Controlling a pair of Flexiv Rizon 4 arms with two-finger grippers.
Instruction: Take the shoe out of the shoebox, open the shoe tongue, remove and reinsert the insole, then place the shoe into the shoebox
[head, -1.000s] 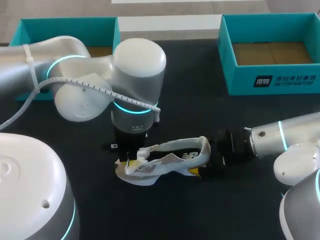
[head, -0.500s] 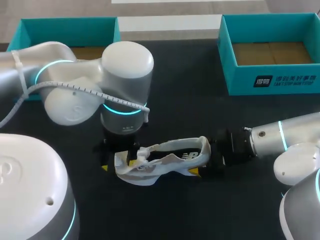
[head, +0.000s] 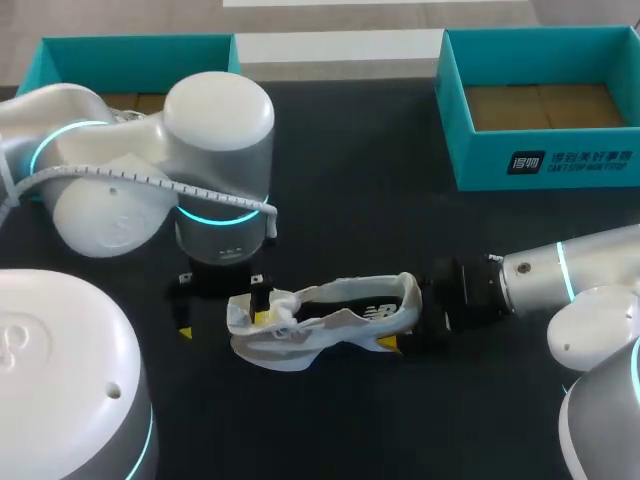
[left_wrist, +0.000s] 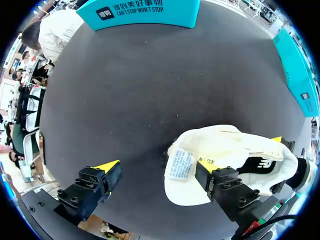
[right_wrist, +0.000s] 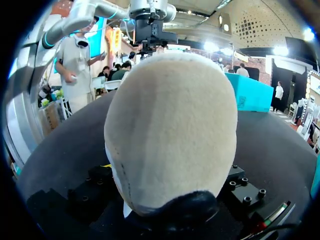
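Note:
A white shoe (head: 320, 320) stands upright on the black table, mid-front. My left gripper (head: 222, 322) hangs over its tongue end, open wide. In the left wrist view one yellow-tipped finger (left_wrist: 209, 169) sits over the shoe (left_wrist: 235, 150) beside the labelled tongue (left_wrist: 180, 165). The other finger (left_wrist: 107, 171) is over bare table, so the left gripper (left_wrist: 157, 170) holds nothing. My right gripper (head: 405, 325) comes in level from the right and is shut on the shoe's heel. That heel (right_wrist: 172, 120) fills the right wrist view, with the right gripper (right_wrist: 170, 177) on either side of it.
An open teal shoebox (head: 560, 160) stands at the back right. A second teal box (head: 130, 50) is at the back left, partly behind my left arm. Both boxes (left_wrist: 145, 10) (left_wrist: 300, 70) also show ahead of the left gripper.
My left gripper has opened, let go of the shoe's tongue end, and shifted left with its arm. The shoe and the right arm have stayed put.

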